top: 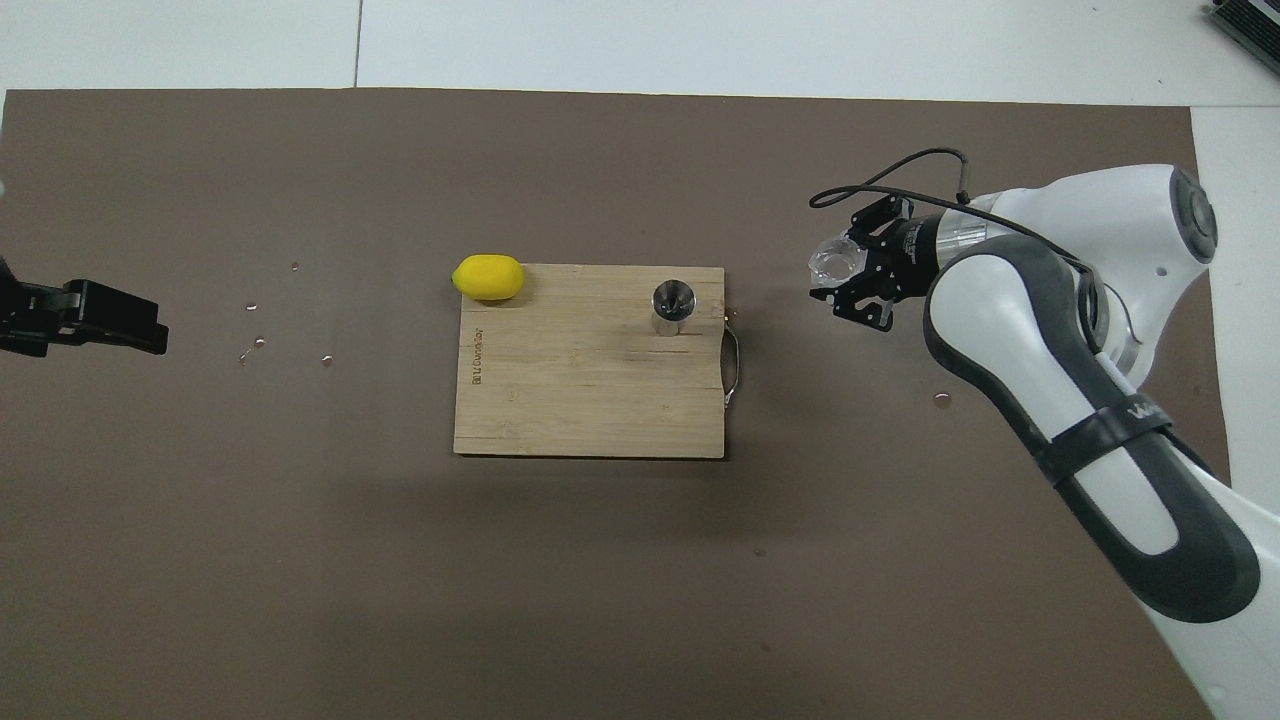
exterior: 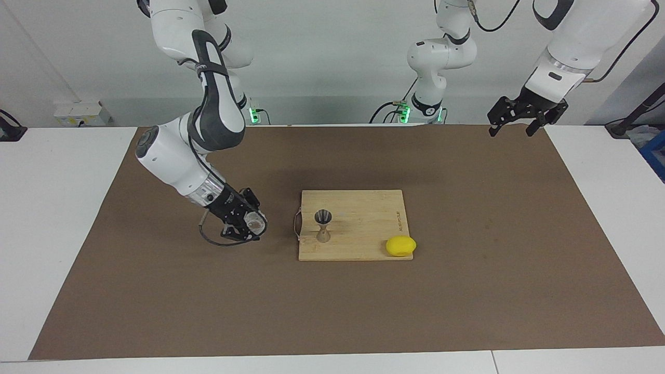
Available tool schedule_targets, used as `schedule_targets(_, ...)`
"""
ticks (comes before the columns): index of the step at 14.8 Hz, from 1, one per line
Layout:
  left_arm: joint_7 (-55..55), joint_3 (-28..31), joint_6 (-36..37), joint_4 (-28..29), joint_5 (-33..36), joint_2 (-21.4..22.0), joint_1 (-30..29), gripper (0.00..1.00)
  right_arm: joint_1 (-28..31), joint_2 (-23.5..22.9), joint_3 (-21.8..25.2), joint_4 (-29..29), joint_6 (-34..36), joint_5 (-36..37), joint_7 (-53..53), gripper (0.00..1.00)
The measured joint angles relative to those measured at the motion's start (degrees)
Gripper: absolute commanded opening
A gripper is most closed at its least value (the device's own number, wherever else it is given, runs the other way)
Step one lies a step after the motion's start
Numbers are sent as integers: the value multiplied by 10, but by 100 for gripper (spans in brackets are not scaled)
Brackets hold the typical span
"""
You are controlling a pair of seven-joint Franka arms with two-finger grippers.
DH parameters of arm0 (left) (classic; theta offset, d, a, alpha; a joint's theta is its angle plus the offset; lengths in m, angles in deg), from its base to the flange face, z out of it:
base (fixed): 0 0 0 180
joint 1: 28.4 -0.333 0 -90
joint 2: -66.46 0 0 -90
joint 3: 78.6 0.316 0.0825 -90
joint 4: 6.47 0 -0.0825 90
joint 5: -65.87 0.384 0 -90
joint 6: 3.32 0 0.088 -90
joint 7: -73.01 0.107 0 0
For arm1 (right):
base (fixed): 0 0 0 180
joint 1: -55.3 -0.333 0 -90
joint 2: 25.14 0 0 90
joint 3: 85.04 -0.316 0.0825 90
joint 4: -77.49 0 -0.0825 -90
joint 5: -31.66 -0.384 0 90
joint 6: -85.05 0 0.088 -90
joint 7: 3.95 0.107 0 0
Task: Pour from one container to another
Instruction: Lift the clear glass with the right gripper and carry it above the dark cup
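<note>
Two fingers of my right gripper [exterior: 248, 222] are clamped on the glass cup [exterior: 254, 223], which hangs in the air over the brown mat [exterior: 467, 291], just beside the handle end of the cutting board [exterior: 363, 208] and not yet above it. The cup looks roughly upright in the overhead view. I judge it light, rigid, smooth and breakable; the ribbed side wall is the place to hold it, rim left free for pouring. The jigger [exterior: 323, 226] stands upright on the board near the handle, with the lemon [exterior: 400, 245] at the board's corner toward the left arm's end. The jigger's narrow waist and small foot suggest it would tip if knocked. My left gripper [exterior: 526, 115] waits with fingers spread wide, holding nothing, above the mat's left side. Droplets [top: 258, 342] lie on the desk mat.
</note>
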Motion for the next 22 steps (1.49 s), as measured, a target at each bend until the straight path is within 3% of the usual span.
schedule_targets(5,0,0,0,0,0,0,0,100,-48,-16,0,-41,0,90,93,6)
schedule_targets(15,0,0,0,1,0,0,0,100,-86,-35,1,-81,0,118,168,5)
schedule_targets(22,0,0,0,1,0,0,0,100,-115,-38,1,-86,0,184,221,6)
